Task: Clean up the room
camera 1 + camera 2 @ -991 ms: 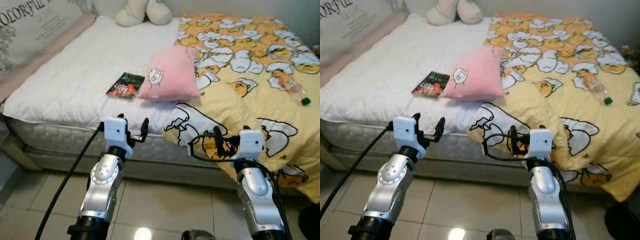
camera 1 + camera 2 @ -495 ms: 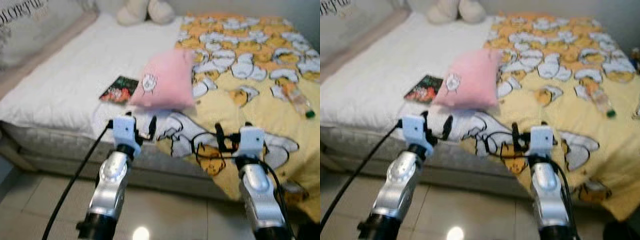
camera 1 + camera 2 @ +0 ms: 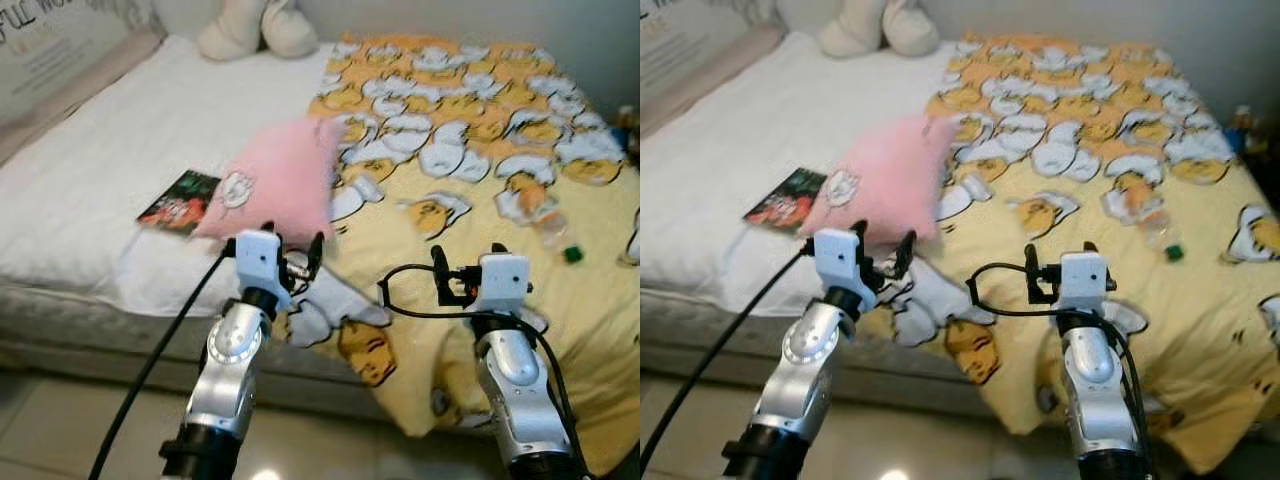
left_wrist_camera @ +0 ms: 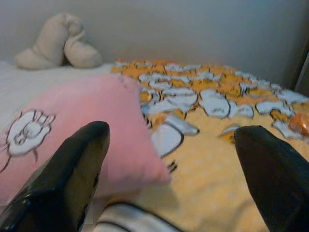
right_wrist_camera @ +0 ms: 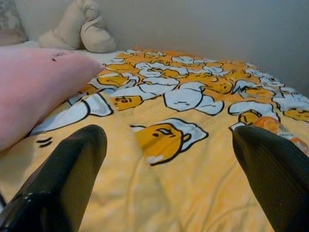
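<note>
- Where the white sheet meets the yellow duvet point(image 3: 470, 200), a pink pillow point(image 3: 275, 180) lies on the bed point(image 3: 90, 170), a small book point(image 3: 180, 200) touching it at 9 o'clock.
- Well apart at 3 o'clock, a plastic bottle point(image 3: 548, 222) rests on the duvet.
- At 12 o'clock, a cream plush toy point(image 3: 245, 25) sits by the wall.
- Both the left gripper point(image 3: 290, 262) and right gripper point(image 3: 448, 278) hover at the bed's near edge, jaws apart and empty.
</note>
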Tool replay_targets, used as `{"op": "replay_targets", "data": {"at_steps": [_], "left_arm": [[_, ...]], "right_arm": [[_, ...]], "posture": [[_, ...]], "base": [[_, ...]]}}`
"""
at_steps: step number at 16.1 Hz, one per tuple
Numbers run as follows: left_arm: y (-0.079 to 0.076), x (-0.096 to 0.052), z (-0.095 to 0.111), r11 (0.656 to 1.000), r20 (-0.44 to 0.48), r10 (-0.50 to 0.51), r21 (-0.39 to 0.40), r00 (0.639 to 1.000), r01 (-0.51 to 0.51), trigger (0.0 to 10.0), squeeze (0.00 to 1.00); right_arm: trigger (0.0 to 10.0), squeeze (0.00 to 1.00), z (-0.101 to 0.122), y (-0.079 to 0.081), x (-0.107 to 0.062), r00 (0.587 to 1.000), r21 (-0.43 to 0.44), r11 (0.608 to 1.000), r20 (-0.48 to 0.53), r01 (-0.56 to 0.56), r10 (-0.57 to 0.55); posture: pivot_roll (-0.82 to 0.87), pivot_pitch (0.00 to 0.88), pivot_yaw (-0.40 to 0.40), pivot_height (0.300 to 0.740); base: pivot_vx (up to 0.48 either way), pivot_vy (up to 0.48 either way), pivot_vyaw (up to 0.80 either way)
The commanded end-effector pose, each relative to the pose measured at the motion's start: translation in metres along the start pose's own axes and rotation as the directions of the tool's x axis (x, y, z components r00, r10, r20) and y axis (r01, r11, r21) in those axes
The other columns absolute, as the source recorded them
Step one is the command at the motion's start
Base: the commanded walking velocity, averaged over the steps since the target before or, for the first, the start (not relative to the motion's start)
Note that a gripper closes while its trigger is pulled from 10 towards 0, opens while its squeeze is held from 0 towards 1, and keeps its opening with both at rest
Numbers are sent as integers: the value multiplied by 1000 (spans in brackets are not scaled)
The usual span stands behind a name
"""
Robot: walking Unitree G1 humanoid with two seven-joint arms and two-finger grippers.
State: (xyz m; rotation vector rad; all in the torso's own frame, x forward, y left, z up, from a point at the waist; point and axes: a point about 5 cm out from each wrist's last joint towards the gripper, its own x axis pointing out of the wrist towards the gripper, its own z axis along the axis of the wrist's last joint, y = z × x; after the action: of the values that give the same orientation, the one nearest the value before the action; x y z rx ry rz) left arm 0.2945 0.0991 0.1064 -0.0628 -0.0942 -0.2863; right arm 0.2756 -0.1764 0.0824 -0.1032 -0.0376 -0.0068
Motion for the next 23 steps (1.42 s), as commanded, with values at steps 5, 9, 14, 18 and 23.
{"op": "replay_targets", "data": {"at_steps": [5,9,14,18,23], "left_arm": [[10,-1,-2,999,-12,36,14,999,-35,10000,0],[8,3,-1,1000,-9,30,9,1000,-30,10000,0],[8,3,-2,1000,-13,7,18,1000,-7,10000,0],[11,4,-13,995,-98,13,104,995,-3,10000,0],[17,4,-7,999,-53,50,11,997,-50,10000,0]], "right_arm": [[10000,0,-2,8,-1,1000,6,1000,-8,-23,23],[10000,0,-2,6,-2,1000,-1,1000,-8,-18,18],[10000,0,-4,6,-5,1000,-1,1000,-14,-16,16],[10000,0,-7,6,-5,999,-4,1000,-31,-13,13],[10000,0,-3,4,-1,1000,-20,1000,-7,-17,17]], "posture": [[-185,0,66,740],[-195,0,69,740],[-198,0,75,740],[-198,0,81,740],[-193,0,75,740]], "base": [[0,-480,0],[0,-480,0],[0,-480,0],[0,-120,-197],[237,164,-234]]}}
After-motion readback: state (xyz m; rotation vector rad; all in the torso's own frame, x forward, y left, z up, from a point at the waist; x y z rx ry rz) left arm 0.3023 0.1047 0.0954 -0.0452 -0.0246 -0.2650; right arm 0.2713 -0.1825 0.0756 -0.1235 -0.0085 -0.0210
